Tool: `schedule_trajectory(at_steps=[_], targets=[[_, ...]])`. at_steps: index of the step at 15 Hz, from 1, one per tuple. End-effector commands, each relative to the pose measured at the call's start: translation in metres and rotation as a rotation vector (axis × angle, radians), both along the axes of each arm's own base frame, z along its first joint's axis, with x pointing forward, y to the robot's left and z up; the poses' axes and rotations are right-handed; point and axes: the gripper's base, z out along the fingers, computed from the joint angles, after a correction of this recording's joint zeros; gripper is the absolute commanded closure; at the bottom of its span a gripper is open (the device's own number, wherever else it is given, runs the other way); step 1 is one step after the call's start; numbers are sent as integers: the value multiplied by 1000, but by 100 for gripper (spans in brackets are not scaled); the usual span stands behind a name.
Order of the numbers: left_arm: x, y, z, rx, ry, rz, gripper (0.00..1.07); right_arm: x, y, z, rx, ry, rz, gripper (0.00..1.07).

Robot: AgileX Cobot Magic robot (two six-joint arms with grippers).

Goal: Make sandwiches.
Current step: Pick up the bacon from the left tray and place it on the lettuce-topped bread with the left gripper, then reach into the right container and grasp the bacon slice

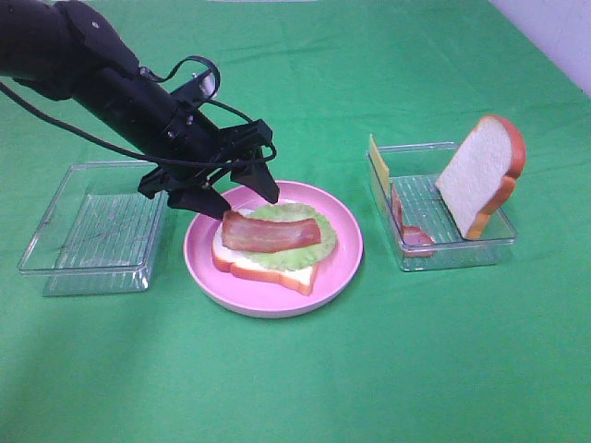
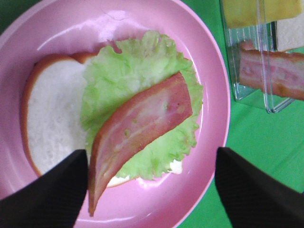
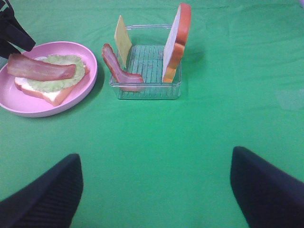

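Observation:
On the pink plate [image 1: 343,247] lies a bread slice [image 1: 266,271] topped with a lettuce leaf [image 1: 297,254] and a bacon strip [image 1: 271,232]. My left gripper [image 1: 242,198] hovers just above the strip's left end, open and holding nothing. The left wrist view shows the bacon strip [image 2: 142,123] lying diagonally on the lettuce [image 2: 123,71] between the spread fingers [image 2: 47,194]. A second bread slice [image 1: 480,175], a cheese square [image 1: 379,161] and a meat piece [image 1: 406,226] stand in the right tray [image 1: 462,251]. My right gripper [image 3: 156,156] is open over bare cloth.
An empty clear tray [image 1: 92,221] sits left of the plate, under the left arm. Green cloth covers the whole table. The right tray [image 3: 147,90] stands just right of the plate [image 3: 90,76].

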Motion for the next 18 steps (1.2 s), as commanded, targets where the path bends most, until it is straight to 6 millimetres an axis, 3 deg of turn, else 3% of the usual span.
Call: schedule_trajectory(at_steps=[1,2,3,6,7,11,12,18], targets=[[-4,6,37,23,-101,-34,25,-2,0,-1,-11,-10,4,28],[-15,16,73,46,-152,-51,25,-2,0,-1,-11,-10,4,28],[-20,18,83,57,-164,-54,25,-2,0,-1,-11,-10,4,28],[-52,38,140,130,-215,-51,25,-2,0,-1,-11,-10,4,28],[-57,41,146,144,-217,-46,25,-2,0,-1,-11,-10,4,28],[-112,73,199,264,-234,-33,25,-2,0,-1,-11,-10,4,28],[-140,90,209,316,-279,-16,25,-2,0,-1,-11,-10,4,28],[-224,126,196,343,-316,-17,25,-2,0,-1,-11,-10,4,28]])
